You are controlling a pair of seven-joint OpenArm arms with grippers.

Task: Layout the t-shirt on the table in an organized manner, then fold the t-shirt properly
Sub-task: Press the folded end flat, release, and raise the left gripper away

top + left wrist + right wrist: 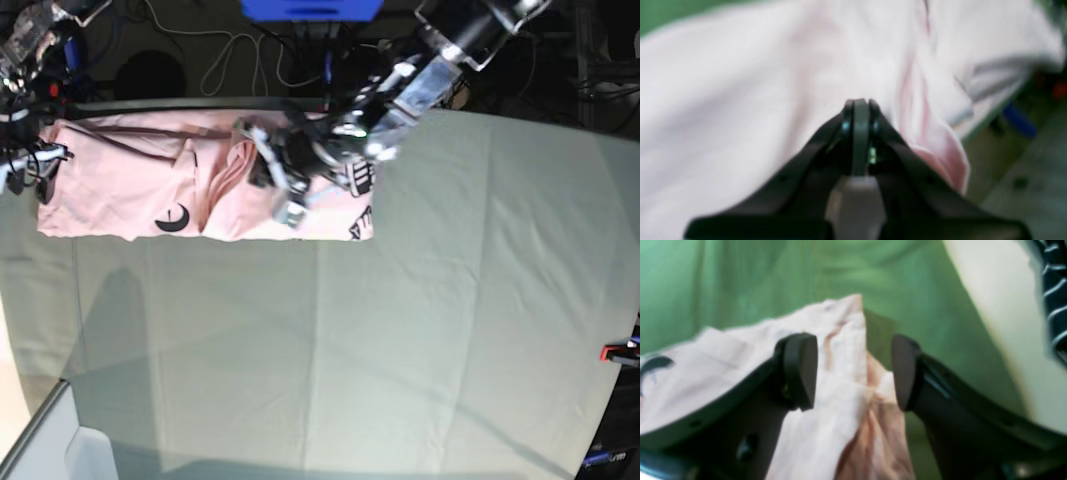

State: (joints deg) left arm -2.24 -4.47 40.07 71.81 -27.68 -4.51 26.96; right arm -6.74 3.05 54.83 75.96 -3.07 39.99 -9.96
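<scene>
Along the table's (400, 330) far edge, the pink t-shirt (120, 190) lies rumpled, left fingers (860, 113) pinching it, right fingers (800, 370) spread.

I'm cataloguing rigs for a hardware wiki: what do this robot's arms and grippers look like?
Both grippers are black. The left gripper has slim fingers tapering to narrow tips around a grey centre piece. The right gripper has broad, flat-faced, rounded dark pads on angled black fingers. In the base view the left arm shows silver-grey metal segments with black joints; its cabling is too small to tell.
</scene>
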